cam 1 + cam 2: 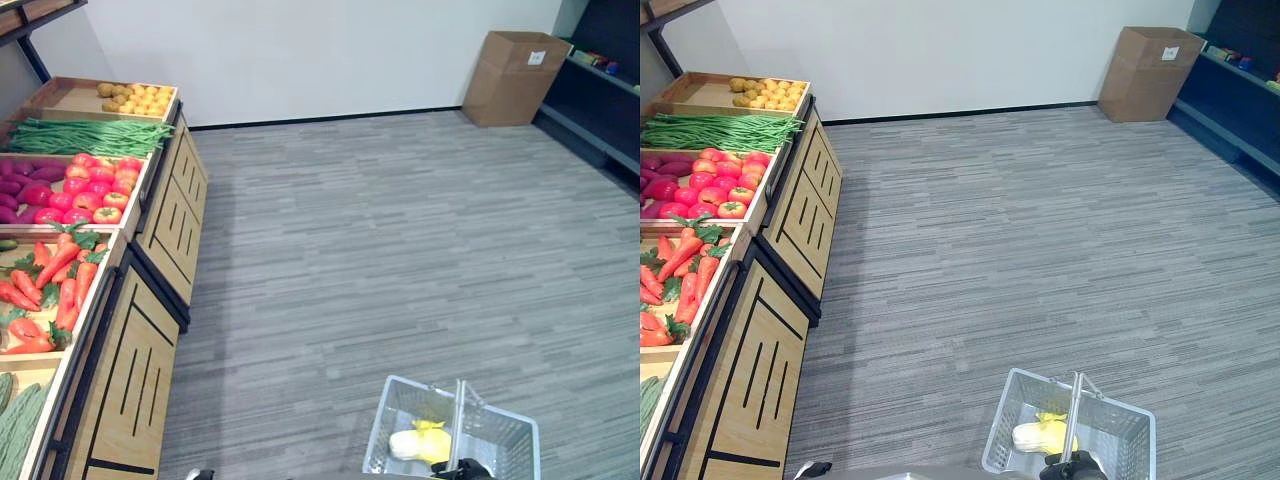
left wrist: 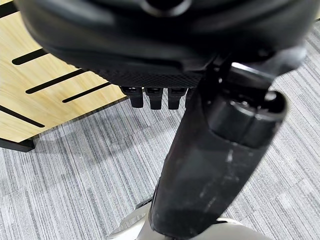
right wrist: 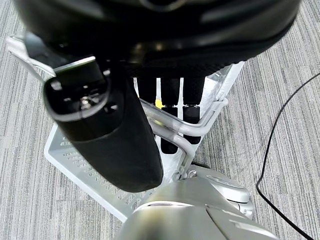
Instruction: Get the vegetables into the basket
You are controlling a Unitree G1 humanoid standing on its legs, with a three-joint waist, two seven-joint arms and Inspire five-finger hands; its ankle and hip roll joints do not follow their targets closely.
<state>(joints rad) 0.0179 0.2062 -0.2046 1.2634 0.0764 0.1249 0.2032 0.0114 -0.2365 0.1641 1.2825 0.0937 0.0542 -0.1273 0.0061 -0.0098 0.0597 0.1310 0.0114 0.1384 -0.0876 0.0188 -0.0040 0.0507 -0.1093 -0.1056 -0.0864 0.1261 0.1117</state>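
A grey plastic basket [image 1: 500, 440] hangs low on my right, over the floor. Inside it lies a pale white and yellow vegetable [image 1: 420, 442]. My right hand [image 3: 172, 107] is shut on the basket's handle [image 3: 165, 126], with the fingers curled over the bars. On my left a wooden produce stand holds carrots [image 1: 55, 280], tomatoes [image 1: 95, 185], green beans [image 1: 90, 137], potatoes [image 1: 135, 98] and green gourds [image 1: 15, 420]. My left hand [image 2: 215, 150] hangs beside the stand's wooden front [image 2: 45, 95], fingers relaxed and holding nothing.
The stand's cabinets [image 1: 135, 370] run along the left side. A cardboard box [image 1: 515, 77] stands against the far wall, and a dark shelf unit [image 1: 600, 90] lines the right. Grey striped floor [image 1: 400, 250] stretches between them.
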